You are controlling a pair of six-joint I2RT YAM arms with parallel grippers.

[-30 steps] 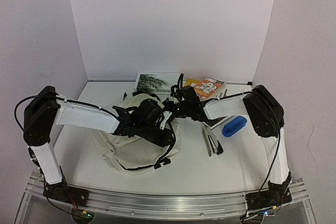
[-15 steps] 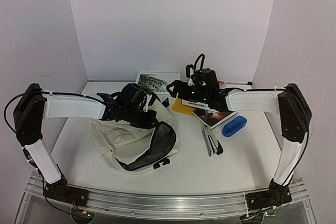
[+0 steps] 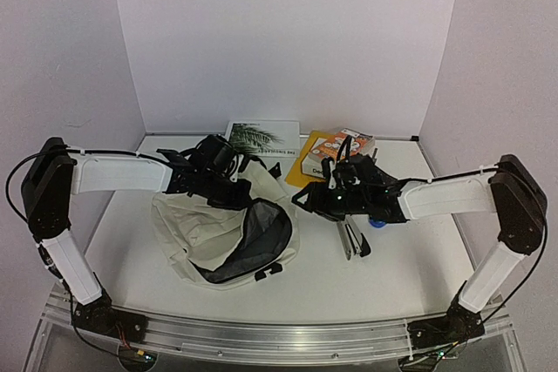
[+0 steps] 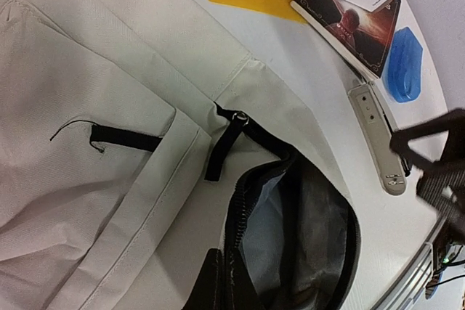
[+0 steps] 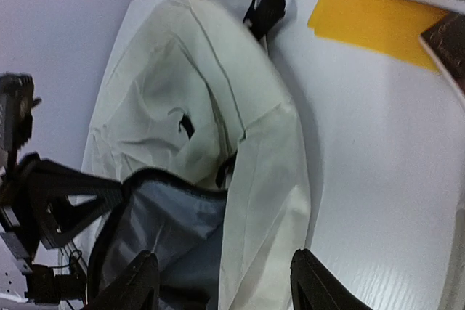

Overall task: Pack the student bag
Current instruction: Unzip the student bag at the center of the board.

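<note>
The left hand point(image 3: 235, 187) is clenched. In its wrist view the dark fingers sit right at the zipper edge, so I judge that it pinches the rim of the student bag point(image 3: 196, 228). I believe this grip has one reason: it lifts the far side of the rim, so the mouth stands open and the grey lining point(image 3: 253, 237) shows.

The bag lies on the left half of the table point(image 3: 349, 289), with its cream front upward and its mouth turned to the near right, toward the other arm. That makes the opening easy to reach from the right.

The right hand point(image 3: 307, 198) is released. Its wrist view shows two fingers apart with nothing between them. It hangs low, just to the right of the bag and well to the left of its own base.

The things to pack wait to the right of the bag and behind it. A book with a palm tree on its cover point(image 3: 260, 135) lies at the far edge. To its right come a yellow folder point(image 3: 305, 163) and a book titled "Decorate" point(image 3: 344, 144) that partly covers it. Nearer lies a stapler point(image 3: 351, 240), and a blue case point(image 4: 404, 63) is just beside it.

None of these things is in the bag, as far as the opening shows, so I judge the packing is at an early stage.
</note>
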